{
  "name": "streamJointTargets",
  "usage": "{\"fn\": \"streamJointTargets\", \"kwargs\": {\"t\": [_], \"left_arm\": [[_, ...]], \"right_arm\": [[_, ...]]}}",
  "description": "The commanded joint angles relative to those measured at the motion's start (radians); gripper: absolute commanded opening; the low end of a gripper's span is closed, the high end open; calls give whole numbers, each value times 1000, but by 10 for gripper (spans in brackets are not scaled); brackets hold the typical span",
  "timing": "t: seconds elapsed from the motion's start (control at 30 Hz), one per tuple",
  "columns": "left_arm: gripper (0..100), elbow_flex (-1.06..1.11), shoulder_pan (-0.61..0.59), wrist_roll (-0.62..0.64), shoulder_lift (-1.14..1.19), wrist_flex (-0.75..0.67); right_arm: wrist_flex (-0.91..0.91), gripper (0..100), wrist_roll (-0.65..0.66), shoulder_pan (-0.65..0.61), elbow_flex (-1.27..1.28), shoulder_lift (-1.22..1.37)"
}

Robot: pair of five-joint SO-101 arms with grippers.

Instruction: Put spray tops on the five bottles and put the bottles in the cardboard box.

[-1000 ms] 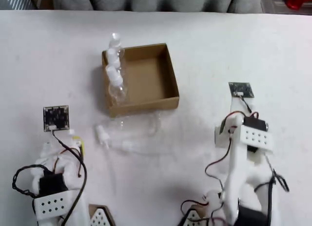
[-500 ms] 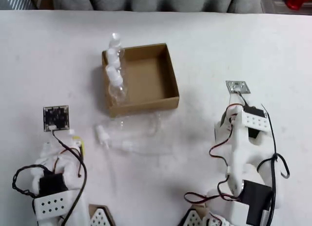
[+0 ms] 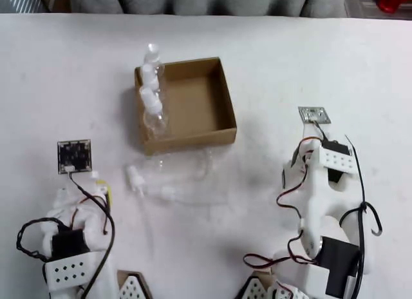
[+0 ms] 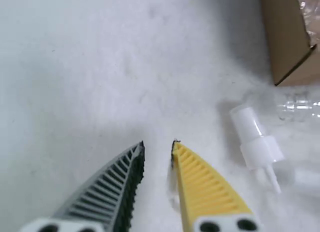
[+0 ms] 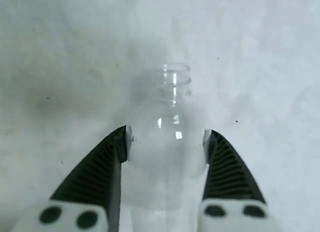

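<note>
My right gripper (image 5: pixel 165 134) is shut on a clear bottle (image 5: pixel 172 122) with a bare, uncapped neck, one black finger on each side of it, above the white table. My left gripper (image 4: pixel 158 143) hovers low over the table at the near left, its grey and yellow fingers a narrow gap apart with nothing between them. A loose white spray top (image 4: pixel 255 139) lies just beyond it, also seen as the spray top (image 3: pixel 135 176) in the high view. Clear uncapped bottles (image 3: pixel 183 176) lie in front of the cardboard box (image 3: pixel 228 99). Bottles with white tops (image 3: pixel 152 93) lean along the box's left wall.
The right arm (image 3: pixel 322 196) stands at the near right and the left arm (image 3: pixel 71 241) at the near left, both with loose cables. Grey chairs line the table's far edge.
The right arm has changed posture, its wrist drawing slightly left and away while its elbow moved away from the near edge. The left arm, box and loose bottles have stayed put.
</note>
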Motion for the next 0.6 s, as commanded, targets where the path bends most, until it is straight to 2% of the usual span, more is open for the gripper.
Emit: {"fn": "streamJointTargets", "kwargs": {"t": [0.0, 0.5, 0.57], "left_arm": [[99, -8, 13, 11, -18, 2], [98, 5, 5, 12, -19, -3], [98, -41, -13, 12, -19, 37]], "right_arm": [[-5, 19, 11, -1, -38, -4], [-105, 16, 3, 2, 3, -4], [-105, 16, 3, 4, 3, -2]]}}
